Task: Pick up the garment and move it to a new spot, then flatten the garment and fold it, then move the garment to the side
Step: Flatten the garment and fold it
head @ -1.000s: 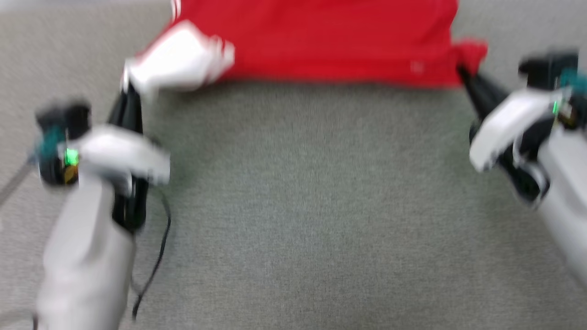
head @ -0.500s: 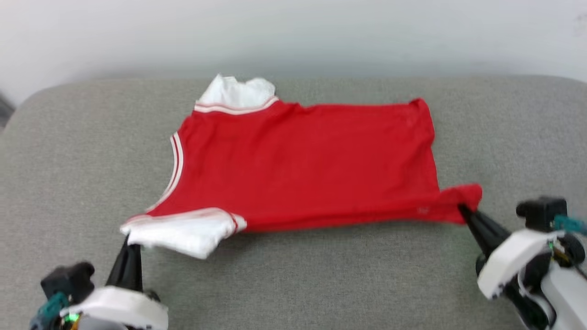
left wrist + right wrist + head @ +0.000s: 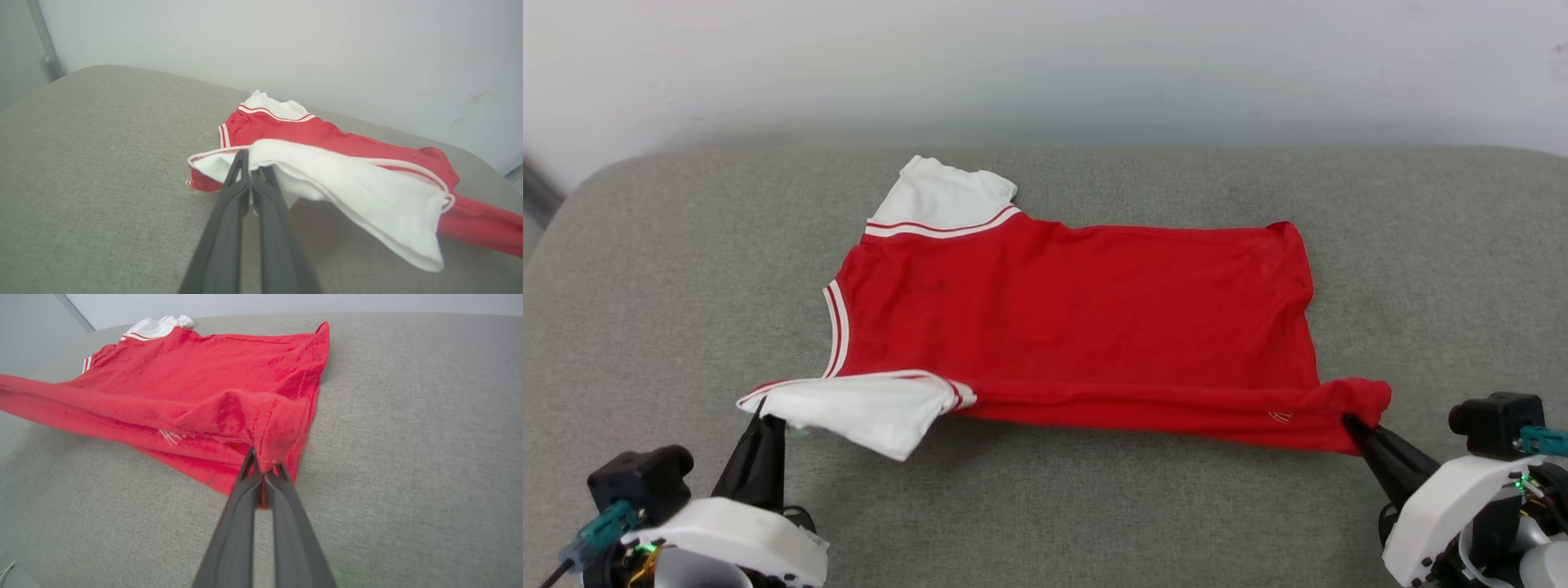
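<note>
Grey fabric cushion [image 3: 1094, 506] is taking up most of the head view, w/ a pale wall [image 3: 1045, 65] running behind it. Vs a sec ago the head camera is looking higher and sharper. Back then only the garment's near strip was showing, blurred, at the top; now the whole garment [image 3: 1078, 318] is sitting mid-view. Grips aren't changing: L gripper [image 3: 761, 418] is staying clamped on the near white sleeve [image 3: 866, 412], and R gripper [image 3: 1349, 421] is staying pinched on the near hem corner.

Garment is lying sideways beyond both tools, neck end on the L gripper's side, hem end on the R gripper's side. Plain red side is facing up. Near edge is hanging stretched between the two grippers, lifted off the cushion and casting a shadow; the rest is lying flat farther out. Near sleeve is drooping just right of the L gripper's tips. Far sleeve [image 3: 943, 196] is lying flat, well beyond them. Red-and-white trim is edging neck and armholes. Small white mark [image 3: 1279, 416] is sitting near the R gripper's tips.
</note>
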`<state>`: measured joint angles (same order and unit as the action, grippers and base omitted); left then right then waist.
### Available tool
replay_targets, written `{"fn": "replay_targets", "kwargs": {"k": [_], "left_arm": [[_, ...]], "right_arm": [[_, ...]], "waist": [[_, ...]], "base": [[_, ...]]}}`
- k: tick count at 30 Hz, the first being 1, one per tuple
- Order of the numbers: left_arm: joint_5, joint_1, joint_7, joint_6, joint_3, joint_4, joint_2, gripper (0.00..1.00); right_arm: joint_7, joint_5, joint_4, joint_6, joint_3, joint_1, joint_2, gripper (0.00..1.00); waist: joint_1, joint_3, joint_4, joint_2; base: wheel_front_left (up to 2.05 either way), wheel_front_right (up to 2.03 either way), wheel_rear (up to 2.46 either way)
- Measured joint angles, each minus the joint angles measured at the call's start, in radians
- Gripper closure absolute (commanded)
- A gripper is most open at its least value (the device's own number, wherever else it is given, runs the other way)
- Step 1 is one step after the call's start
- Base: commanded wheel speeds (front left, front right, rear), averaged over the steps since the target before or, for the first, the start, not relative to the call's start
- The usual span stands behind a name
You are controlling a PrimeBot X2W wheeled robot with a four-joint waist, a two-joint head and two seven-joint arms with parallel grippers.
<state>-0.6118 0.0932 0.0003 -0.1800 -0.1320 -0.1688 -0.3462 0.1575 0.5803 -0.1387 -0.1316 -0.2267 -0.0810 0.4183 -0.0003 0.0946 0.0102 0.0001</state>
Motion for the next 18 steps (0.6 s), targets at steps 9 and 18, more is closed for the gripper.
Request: {"fn": "replay_targets", "kwargs": {"k": [9,18], "left_arm": [[-0.028,-0.246,0.110,0.050,-0.057,0.192,-0.004,1.00],[-0.060,-0.350,0.155,0.100,-0.084,0.355,0.007,0.64]], "right_arm": [[0.182,-0.062,-0.026,0.000,-0.022,-0.166,-0.033,1.00],[0.134,-0.054,-0.155,0.000,-0.119,-0.275,-0.020,0.23]], "waist": [[0.0003,0.145,-0.016,0.0000],[0.0004,0.229,-0.026,0.0000]], "base": [[0.00,0.00,0.00],[0.00,0.00,0.00]]}}
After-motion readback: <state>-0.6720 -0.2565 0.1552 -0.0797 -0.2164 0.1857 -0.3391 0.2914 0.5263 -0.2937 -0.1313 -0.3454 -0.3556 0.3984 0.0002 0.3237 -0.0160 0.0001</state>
